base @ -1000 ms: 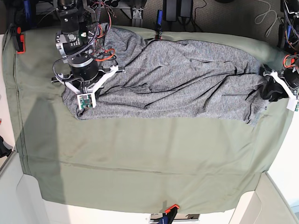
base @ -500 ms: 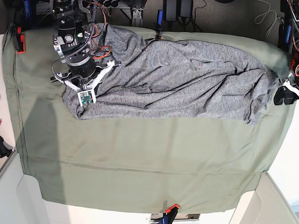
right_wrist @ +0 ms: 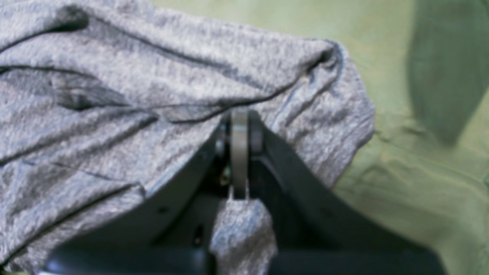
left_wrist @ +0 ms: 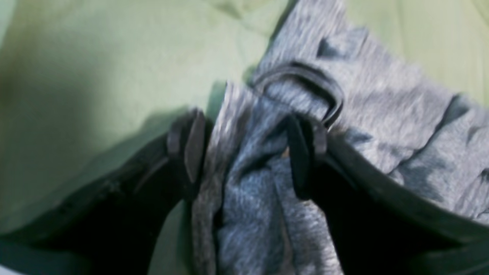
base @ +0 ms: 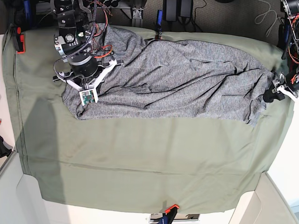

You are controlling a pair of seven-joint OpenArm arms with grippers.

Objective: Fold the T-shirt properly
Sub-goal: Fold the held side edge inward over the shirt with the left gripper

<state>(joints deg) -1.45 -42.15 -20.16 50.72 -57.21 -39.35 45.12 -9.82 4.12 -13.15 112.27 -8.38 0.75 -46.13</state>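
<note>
Base view: T-shirt spread crumpled across far half of green sheet; right gripper at one end, left gripper at opposite end.
Left wrist view: jaws spread wide, grey fabric bunched between fingers, not pinched.
Right wrist view: jaws shut and empty above T-shirt.

An olive-green cloth sheet carries the crumpled grey T-shirt.
</note>
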